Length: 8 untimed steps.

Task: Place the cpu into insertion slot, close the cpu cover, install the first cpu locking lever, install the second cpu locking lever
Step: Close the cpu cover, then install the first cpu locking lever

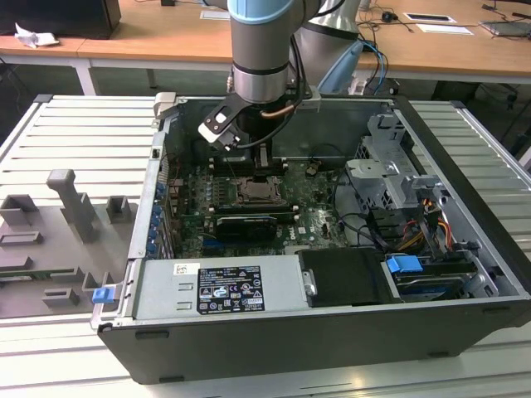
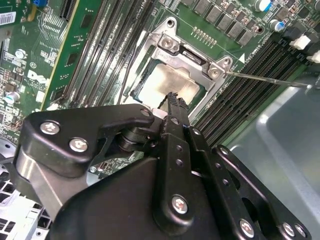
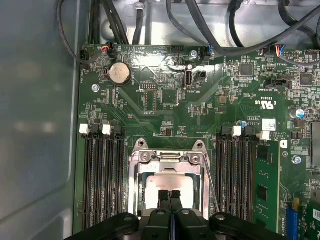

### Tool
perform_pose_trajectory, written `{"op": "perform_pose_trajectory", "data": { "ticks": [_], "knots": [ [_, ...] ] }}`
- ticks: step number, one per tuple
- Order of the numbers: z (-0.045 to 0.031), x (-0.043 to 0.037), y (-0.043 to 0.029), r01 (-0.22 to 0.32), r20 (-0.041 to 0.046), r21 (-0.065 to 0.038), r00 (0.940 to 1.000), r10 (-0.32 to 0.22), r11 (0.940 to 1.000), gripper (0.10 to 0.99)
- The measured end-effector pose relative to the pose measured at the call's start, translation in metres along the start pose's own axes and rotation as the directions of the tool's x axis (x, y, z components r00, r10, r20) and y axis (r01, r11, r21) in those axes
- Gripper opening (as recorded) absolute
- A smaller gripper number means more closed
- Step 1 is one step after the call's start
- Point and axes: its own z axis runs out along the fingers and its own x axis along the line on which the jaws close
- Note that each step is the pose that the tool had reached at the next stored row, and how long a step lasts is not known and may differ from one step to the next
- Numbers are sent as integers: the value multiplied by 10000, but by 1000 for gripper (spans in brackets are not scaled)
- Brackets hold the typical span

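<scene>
Jaws pressed together and empty, poised over the cpu [image 3: 167, 181] in the insertion slot [image 3: 132, 181].

With nothing held, the gripper [image 3: 170, 195] appeared to serve as a pushing tool. The cpu lay flat directly beneath the joined tips, metal top facing them, and the cpu cover [image 3: 167, 165] seemed folded down around it, though contact between tip and metal could not be judged. Being square, the chip had no long axis; its edges ran parallel to the memory slots [image 3: 100, 180] flanking the jaws. A thin locking lever [image 3: 211, 182] lay just beside the jaws, long axis roughly along the socket's side. Sound practice: press straight down on the frame, not the chip, clear of the lever.
</scene>
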Motion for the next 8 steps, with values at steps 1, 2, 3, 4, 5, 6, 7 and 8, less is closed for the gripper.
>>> {"op": "perform_pose_trajectory", "data": {
  "ticks": [1, 2, 3, 4, 5, 6, 7, 8],
  "knots": [
    [0, 0, -3, -1, -1, 0, 10000, 1, 10000, 106],
    [0, 1, -6, -2, 0, 0, 10000, 2, 10000, 106],
    [0, 1, -8, 0, -1, 0, 10000, 0, 10000, 106],
    [0, 1, -8, 2, -1, 0, 10000, -2, 10000, 106],
    [-2, 0, -10, 0, 0, 0, 10000, 0, 10000, 106],
    [-19, 1, -9, -1, 0, 0, 10000, 1, 10000, 106],
    [-38, 1, -8, -1, 0, 0, 10000, 1, 10000, 106],
    [-45, 1, -7, -1, -1, 0, 10000, 1, 10000, 106]
  ]
}}
